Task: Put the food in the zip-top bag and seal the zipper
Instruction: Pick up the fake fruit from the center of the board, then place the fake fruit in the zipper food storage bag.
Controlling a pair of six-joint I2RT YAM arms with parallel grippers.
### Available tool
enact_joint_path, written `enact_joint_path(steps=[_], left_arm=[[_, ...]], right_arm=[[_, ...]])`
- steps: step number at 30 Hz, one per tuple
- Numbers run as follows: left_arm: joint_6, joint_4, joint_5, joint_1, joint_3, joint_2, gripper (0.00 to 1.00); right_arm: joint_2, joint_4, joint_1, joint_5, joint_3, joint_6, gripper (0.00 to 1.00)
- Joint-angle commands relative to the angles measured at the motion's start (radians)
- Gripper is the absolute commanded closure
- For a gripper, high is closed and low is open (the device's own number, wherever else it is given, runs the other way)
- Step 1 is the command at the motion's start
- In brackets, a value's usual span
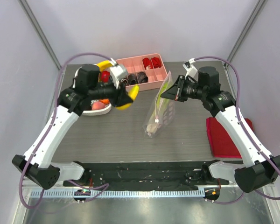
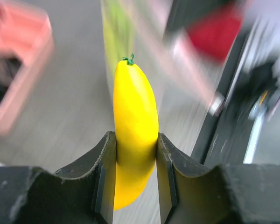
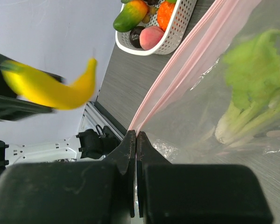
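Top external view puts you in the loading step. Your left gripper is clamped across the middle of a yellow toy banana and holds it in the air left of the bench's centre, just beside the zip-top bag. Your right gripper is pressed together on the end of the pink zipper. It holds that edge up, so the bag hangs tilted over the middle of the bench with its lower end resting on the surface towards the near edge. A white-and-green leafy vegetable is already inside. More toy fruit sits in the white basket towards the left edge. The pink compartment tray lies along the far edge and a red cloth by the right edge.

As I judge it, your next move is to bring the banana tip-first to the bag's mouth. That needs a gap. The right wrist view shows the two zipper lips spreading only slightly from your pinch, and I cannot tell how wide the mouth stands farther along. With one corner held, the thin film may fold under a push. Approach along the bag's length and let go only once the banana is well past the strip. Sealing waits until the basket fruit is in.
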Motion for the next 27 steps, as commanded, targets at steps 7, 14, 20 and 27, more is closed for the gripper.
enact_joint_path(steps=[7,14,20,27], left_arm=[[-1.069,1.000,0.169,0.009,0.187,0.131,1.00],[-1.170,1.158,0.151,0.008,0.131,0.151,1.00],[-1.220,1.250,0.126,0.006,-0.035,0.132,1.00],[-1.265,1.319,0.117,-0.012,-0.177,0.132,1.00]], right_arm=[[0.075,-0.015,0.023,-0.083,0.236,-0.046,0.99],[0.139,-0.084,0.059,-0.100,0.279,-0.099,0.99],[0.145,-0.044,0.060,-0.100,0.253,-0.078,0.99],[0.135,-0.039,0.060,-0.097,0.245,-0.073,0.99]])
